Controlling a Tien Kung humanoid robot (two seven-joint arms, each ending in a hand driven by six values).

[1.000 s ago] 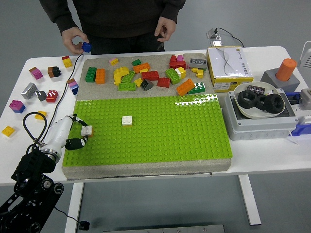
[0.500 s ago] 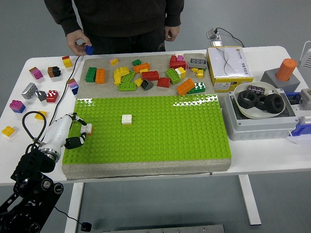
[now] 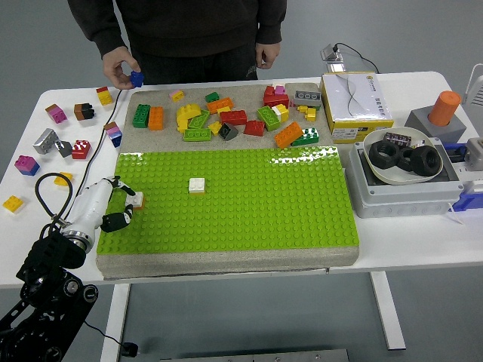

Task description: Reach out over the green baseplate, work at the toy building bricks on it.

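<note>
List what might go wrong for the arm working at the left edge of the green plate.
1. The left robot hand is open around a small white brick right at the green baseplate edge; pressed off-stud, it may tip off.
2. A black cable loops beside the wrist and might snag.
3. The person's hand holds a blue brick nearby; a handover reach could collide.

text: none legible | yellow-white box [image 3: 355, 105]: print too small to read

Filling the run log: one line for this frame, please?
left hand: at baseplate's left edge, open around white brick | green baseplate: second white brick mid-left | person's hand: holds blue brick
</note>
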